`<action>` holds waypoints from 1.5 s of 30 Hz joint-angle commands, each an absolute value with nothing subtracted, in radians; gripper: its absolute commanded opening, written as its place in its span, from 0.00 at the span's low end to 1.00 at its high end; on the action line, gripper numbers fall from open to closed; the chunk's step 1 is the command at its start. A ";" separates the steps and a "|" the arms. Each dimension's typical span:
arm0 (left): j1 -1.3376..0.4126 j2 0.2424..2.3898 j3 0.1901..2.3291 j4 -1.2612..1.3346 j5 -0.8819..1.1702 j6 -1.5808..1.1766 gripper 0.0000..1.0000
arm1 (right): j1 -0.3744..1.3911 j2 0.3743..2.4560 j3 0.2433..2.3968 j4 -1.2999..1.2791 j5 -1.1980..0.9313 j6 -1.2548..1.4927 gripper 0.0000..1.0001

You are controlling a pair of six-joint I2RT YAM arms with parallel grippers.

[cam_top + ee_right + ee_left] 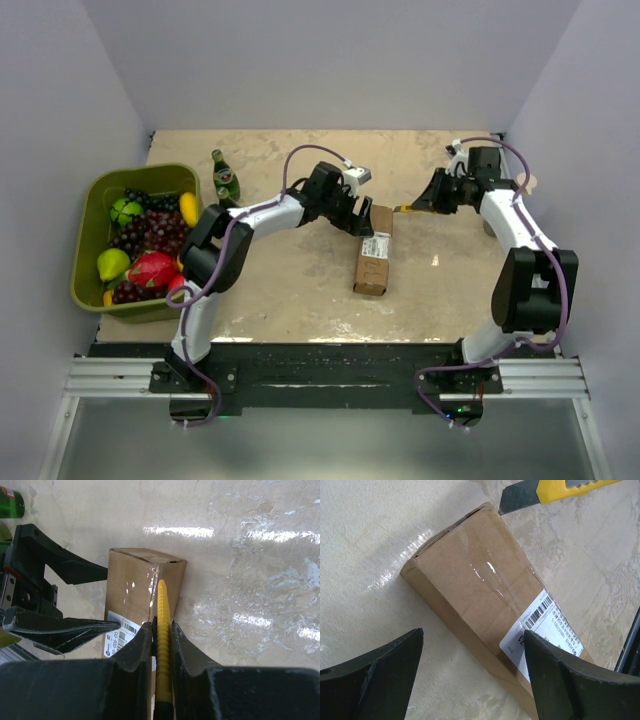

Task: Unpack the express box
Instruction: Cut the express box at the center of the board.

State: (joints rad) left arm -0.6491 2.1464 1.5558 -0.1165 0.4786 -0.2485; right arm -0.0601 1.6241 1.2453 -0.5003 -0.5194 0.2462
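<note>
The express box (372, 257), a brown taped carton with a white label, lies at the table's middle. It also shows in the left wrist view (480, 590) and the right wrist view (131, 585). My left gripper (360, 216) is open at the box's far end (472, 655). One of its fingers (570, 680) is over the label and the other is over bare table beside the box. My right gripper (428, 203) is shut on the yellow utility knife (163, 615). The knife's blade (517, 500) is at the box's far top corner.
A green basin (90, 205) full of fruit stands at the left edge. A green bottle (225, 180) stands beside it and shows in the right wrist view (10, 505). Walls close in the table on the left, back and right.
</note>
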 commanded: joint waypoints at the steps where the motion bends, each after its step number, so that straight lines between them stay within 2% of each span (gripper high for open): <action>1: -0.657 2.160 1.526 -0.150 0.390 -0.224 0.85 | -0.055 1.609 1.273 -0.471 -0.551 0.256 0.00; 14: -0.655 2.166 1.529 -0.149 0.393 -0.227 0.85 | -0.057 1.591 1.292 -0.479 -0.542 0.253 0.00; 20: -0.655 2.174 1.532 -0.149 0.394 -0.230 0.85 | -0.055 1.560 1.339 -0.534 -0.456 0.222 0.00; 45: -0.657 2.192 1.546 -0.144 0.391 -0.242 0.86 | -0.041 1.600 1.269 -0.529 -0.518 0.233 0.00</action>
State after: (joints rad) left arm -0.6506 2.1464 1.5558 -0.1146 0.4736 -0.2523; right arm -0.0517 1.5925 1.2835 -0.5228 -0.5049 0.2424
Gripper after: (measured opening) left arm 0.854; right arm 0.158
